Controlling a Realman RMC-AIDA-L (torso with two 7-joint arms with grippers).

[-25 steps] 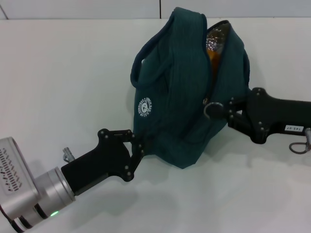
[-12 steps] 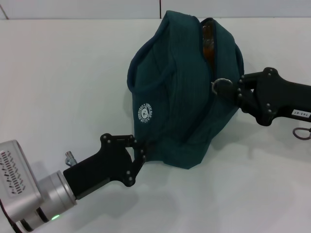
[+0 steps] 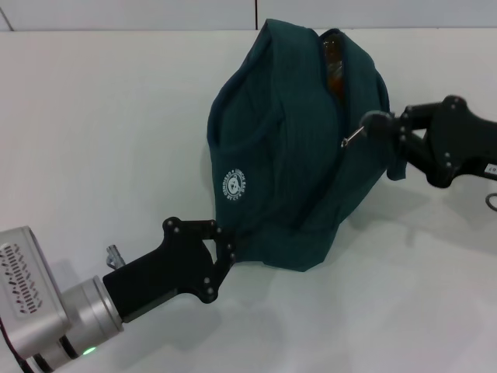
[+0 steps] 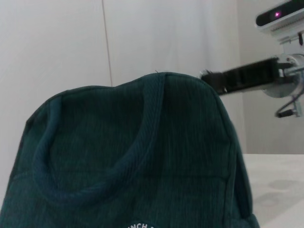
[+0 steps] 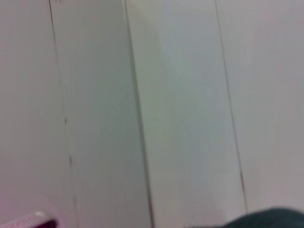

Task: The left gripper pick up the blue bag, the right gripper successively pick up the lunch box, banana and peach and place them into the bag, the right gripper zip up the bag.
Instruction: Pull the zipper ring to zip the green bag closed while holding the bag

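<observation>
The fingers of the right gripper (image 3: 378,124) are closed on the zipper pull (image 3: 355,137) at about 3 o'clock of the blue bag (image 3: 291,155), and the fingers of the left gripper (image 3: 225,247) are clamped on the bag's lower edge at about 7 o'clock, propping it up on the white tabletop (image 3: 101,140). I judge the packing finished and the zipping about half done: the seam below the pull looks joined, while toward 12 o'clock a gap shows something orange-brown inside. The bag is dark teal corded fabric, bulging, with a loop handle (image 4: 95,156) and a round white logo (image 3: 234,186).
</observation>
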